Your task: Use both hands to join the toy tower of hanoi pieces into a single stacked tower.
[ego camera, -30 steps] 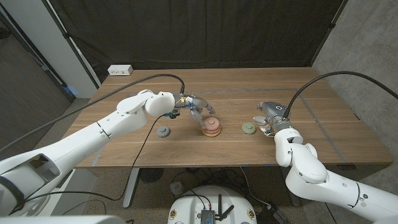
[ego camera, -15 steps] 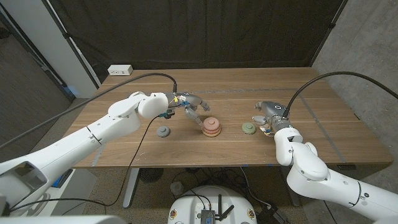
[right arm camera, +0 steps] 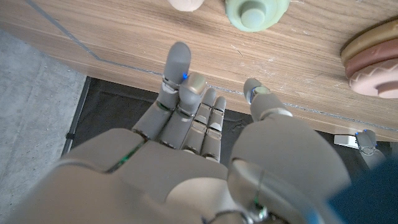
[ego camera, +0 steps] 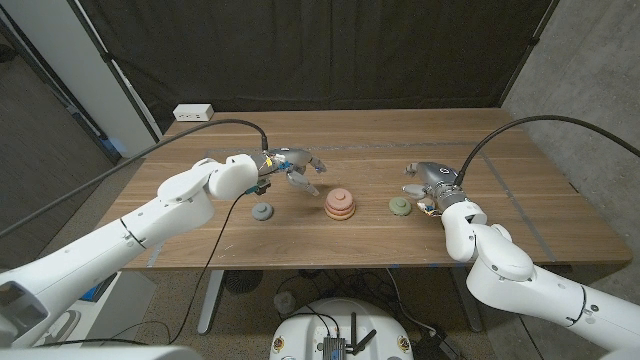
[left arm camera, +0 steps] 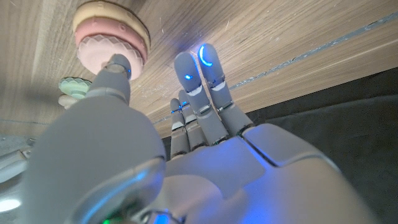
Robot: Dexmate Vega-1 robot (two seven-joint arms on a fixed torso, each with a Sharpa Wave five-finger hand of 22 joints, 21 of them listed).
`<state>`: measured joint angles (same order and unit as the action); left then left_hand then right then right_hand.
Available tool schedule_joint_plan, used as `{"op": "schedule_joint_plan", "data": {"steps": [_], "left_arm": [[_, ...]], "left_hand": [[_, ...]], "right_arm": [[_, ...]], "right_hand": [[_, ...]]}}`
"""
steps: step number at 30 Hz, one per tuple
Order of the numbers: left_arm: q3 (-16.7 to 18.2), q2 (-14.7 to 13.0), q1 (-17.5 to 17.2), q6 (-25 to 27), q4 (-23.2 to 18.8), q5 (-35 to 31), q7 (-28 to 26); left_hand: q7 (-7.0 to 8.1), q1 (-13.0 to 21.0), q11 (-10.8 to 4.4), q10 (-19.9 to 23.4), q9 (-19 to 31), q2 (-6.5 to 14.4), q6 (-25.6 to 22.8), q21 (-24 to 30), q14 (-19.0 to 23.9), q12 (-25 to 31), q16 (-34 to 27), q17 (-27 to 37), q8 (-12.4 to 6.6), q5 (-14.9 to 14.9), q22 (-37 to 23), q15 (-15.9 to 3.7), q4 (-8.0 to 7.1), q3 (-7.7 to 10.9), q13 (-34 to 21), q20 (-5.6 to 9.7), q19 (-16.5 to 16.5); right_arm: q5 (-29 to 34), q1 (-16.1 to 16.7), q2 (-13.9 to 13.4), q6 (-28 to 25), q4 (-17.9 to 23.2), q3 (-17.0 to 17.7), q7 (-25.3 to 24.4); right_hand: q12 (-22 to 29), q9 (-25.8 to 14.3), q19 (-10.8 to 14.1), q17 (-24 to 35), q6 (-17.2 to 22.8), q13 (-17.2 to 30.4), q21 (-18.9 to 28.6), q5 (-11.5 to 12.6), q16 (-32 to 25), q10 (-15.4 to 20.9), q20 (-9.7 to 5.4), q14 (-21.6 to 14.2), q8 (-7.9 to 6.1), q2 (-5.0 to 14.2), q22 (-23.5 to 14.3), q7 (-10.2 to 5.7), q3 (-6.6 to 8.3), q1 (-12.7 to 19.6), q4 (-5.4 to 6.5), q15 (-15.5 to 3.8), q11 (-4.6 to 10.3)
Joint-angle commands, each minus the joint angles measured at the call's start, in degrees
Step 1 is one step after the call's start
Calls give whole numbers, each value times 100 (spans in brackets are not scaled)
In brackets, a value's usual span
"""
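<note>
Wooden table [ego camera: 500, 215], grey piece [ego camera: 263, 211], pink stacked tower [ego camera: 339, 204], green piece [ego camera: 400, 206], white power strip [ego camera: 194, 113] at far corner

pink stack [right arm camera: 378, 59] cut by right wrist edge, small cream piece [right arm camera: 185, 4] cropped

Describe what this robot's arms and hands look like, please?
Both arms are smooth, rounded glossy white shells. A black cable loops to each wrist. The left hand and right hand are grey, with jointed, human-like fingers; the left's fingertips glow blue.
</note>
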<state>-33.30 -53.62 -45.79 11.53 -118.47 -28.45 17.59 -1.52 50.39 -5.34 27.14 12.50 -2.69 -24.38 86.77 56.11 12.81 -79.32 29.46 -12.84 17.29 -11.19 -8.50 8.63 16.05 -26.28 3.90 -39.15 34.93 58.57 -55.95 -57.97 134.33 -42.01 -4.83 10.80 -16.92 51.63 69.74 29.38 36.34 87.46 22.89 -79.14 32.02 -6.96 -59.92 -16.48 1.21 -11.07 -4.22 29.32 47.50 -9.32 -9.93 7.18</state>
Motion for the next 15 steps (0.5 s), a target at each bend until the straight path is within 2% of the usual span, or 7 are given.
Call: {"op": "schedule_joint_plan", "data": {"steps": [1,10,15], "left_arm": [[498,-328,-857,737,-529,175,-704],[750,-515,-1335,1225,-894,235,-1210],[810,-503,-1610,1483,-1036,165,-1616]], "left_hand": [[39,32,-14,89,20,50,-98,26,62,25,-45,8,-54,-6,2,-406,14,11,10,788,-69],[90,99,-70,224,19,74,-223,40,100,47,-64,-4,-82,13,2,-407,48,45,30,793,-103],[133,138,-132,317,18,97,-314,50,134,59,-80,-13,-100,29,0,-407,59,68,45,792,-125]], "right_arm": [[-352,-81,3,560,-214,134,2],[-449,5,-6,725,-276,256,-122],[-472,90,-39,756,-253,338,-210]], "right_hand": [[6,-5,49,20,9,5,29,13,-21,-31,-533,-59,9,-76,-18,2,24,-12,-5,-257,24],[42,-5,53,41,50,-11,27,11,-62,51,-537,-86,-2,-78,-19,8,35,-4,-11,-255,31],[49,-5,54,35,66,-18,26,12,-65,70,-539,-81,-6,-73,-20,11,45,7,-15,-255,32]]}}
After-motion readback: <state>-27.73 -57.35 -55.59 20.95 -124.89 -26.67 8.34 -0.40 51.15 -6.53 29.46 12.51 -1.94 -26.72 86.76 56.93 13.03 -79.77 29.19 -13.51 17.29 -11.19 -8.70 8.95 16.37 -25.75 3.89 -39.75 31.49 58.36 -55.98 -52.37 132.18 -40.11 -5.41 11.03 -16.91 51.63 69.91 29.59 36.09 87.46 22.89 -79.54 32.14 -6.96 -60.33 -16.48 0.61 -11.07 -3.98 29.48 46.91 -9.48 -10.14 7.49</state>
